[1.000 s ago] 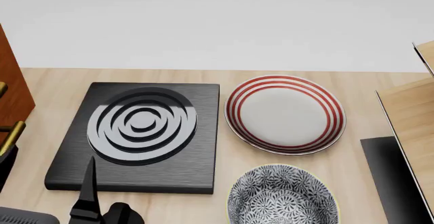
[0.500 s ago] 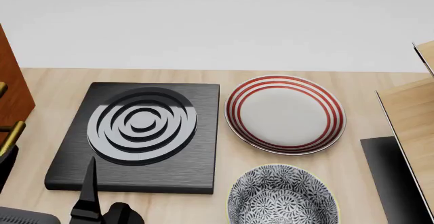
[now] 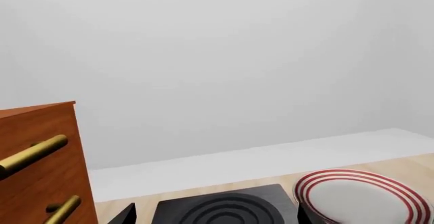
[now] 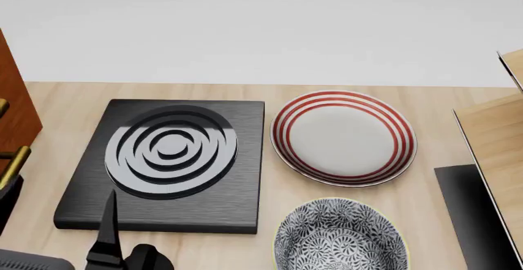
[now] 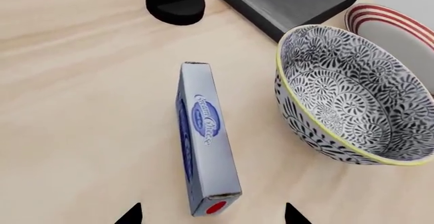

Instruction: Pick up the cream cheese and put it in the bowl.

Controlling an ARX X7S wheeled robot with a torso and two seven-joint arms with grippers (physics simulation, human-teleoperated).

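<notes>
On my head view the pale wood surface [image 4: 49, 108] carries a black stove slab [image 4: 168, 166] with raised grey concentric rings. Just beside it sits a white plate with red rings [image 4: 343, 137]. At the far left I see an orange-brown cabinet [image 3: 37, 168] with brass handles [image 3: 34, 152].

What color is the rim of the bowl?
Pale yellow, above a dark blue-and-white floral pattern; the bowl shows best in the right wrist view.

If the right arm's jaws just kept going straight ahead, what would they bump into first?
Most likely the blue cream cheese box, lying on its narrow side on the wooden tabletop between the two dark jaw tips. The blue-and-white patterned bowl sits beside it, apart. Depth is hard to judge.
</notes>
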